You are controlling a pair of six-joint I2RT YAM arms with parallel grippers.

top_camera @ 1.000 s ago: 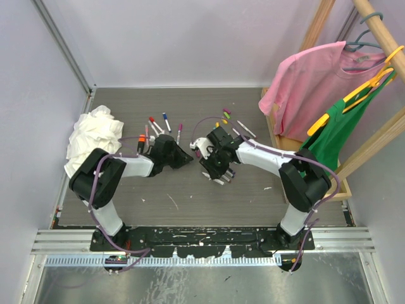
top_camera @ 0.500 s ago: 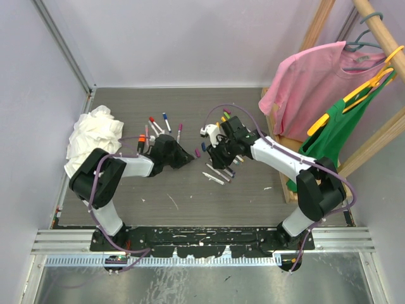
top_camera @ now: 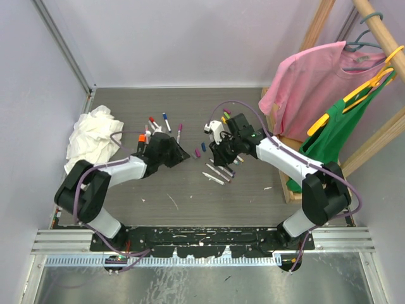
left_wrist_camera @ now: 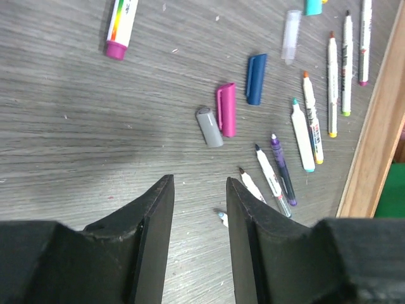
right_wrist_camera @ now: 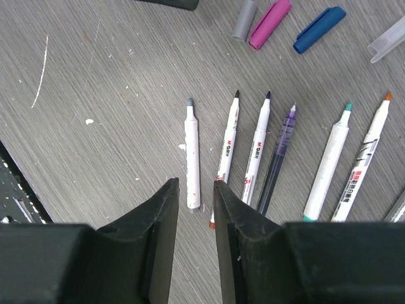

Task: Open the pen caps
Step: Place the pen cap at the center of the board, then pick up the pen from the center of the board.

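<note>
Two robot arms extend inward over a grey wood-grain table point(top_camera: 190, 199). At far left a crumpled white cloth point(top_camera: 93, 134) lies against the wall. Just right of it, three pens with caps on lie near one another: a red-capped pen point(top_camera: 154, 123), a blue-capped pen point(top_camera: 166, 120) and a magenta-capped pen point(top_camera: 179, 132).

The left gripper point(left_wrist_camera: 199, 185) hangs low over bare table beside these, its jaws moderately parted and holding nothing. Its right finger hides most of a pale-blue-tipped pen point(left_wrist_camera: 221, 217).

Between the two grippers several pen caps lie loose, off their pens. A grey cap point(left_wrist_camera: 209, 126) sits just beside a magenta cap point(left_wrist_camera: 226, 109), with a blue cap point(left_wrist_camera: 255, 78) near them and a clear cap point(left_wrist_camera: 291, 26) farther on.

Next comes a fanned row of uncapped pens point(right_wrist_camera: 258, 149), tips pointing toward the loose caps. They include a grey-tipped pen point(right_wrist_camera: 192, 152), a purple pen point(right_wrist_camera: 282, 147), a teal-tipped pen point(right_wrist_camera: 330, 161) and an orange-tipped pen point(right_wrist_camera: 367, 166).

The right gripper point(right_wrist_camera: 193, 187) hangs over the near end of this row. Its jaws are narrowly apart and clamp nothing. The butt of the grey-tipped pen shows on the table between them. From above, the right wrist covers part of the pen spread. More pens with coloured ends lie behind it, too small to tell whether they are capped.

At far right a wooden rack point(top_camera: 318, 35) holds a pink shirt point(top_camera: 310, 82) and a green garment point(top_camera: 338, 130).
</note>
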